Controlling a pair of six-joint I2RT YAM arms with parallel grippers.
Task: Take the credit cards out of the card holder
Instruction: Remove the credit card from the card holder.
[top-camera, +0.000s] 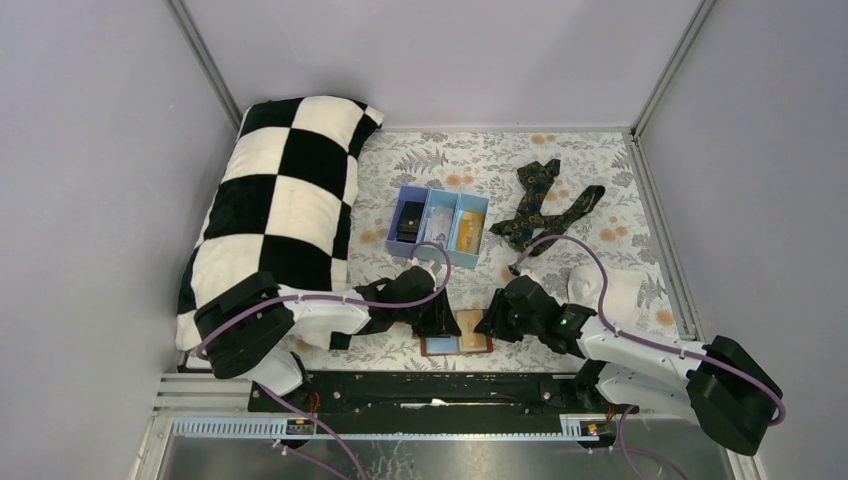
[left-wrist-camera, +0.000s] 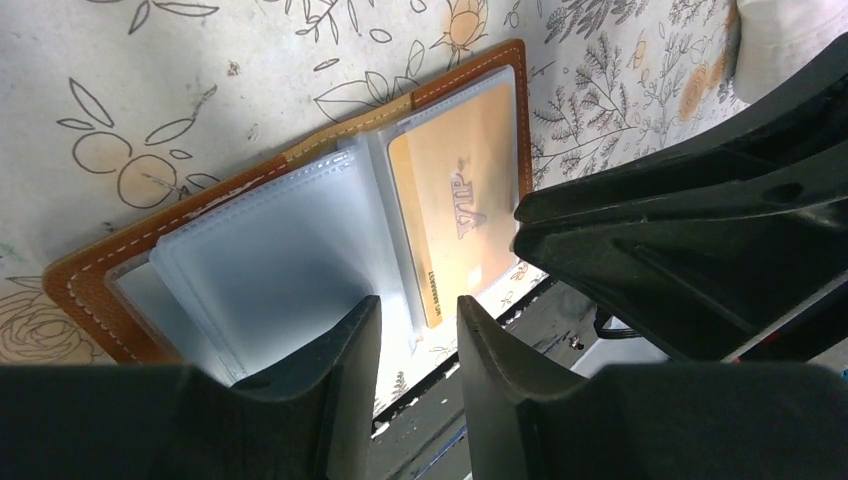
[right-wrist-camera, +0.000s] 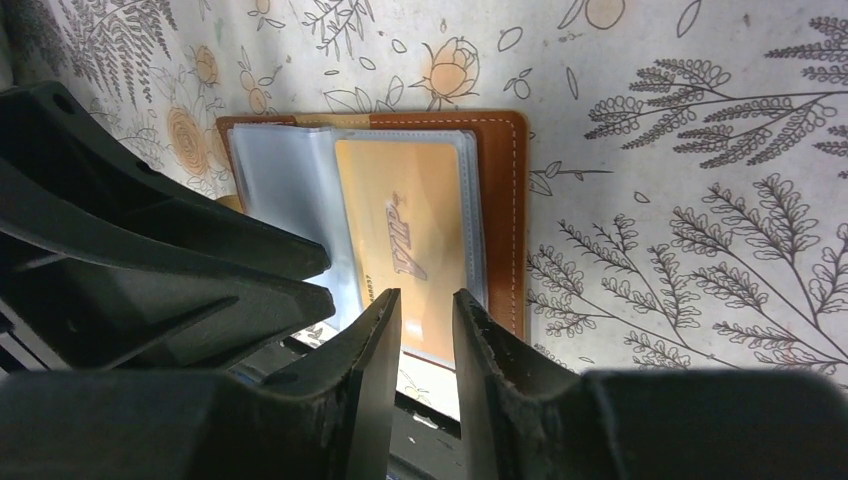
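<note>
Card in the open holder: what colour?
Gold-orange card; it shows best in the right wrist view.

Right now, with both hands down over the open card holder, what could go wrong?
1. The card holder lies at the near edge of the table; pulling the gold card toward the arms may drag the holder off.
2. The card sits inside a clear sleeve, so the right hand might pinch sleeve and card together and lift the whole holder.
3. The left hand is close beside the right; they could collide.
</note>
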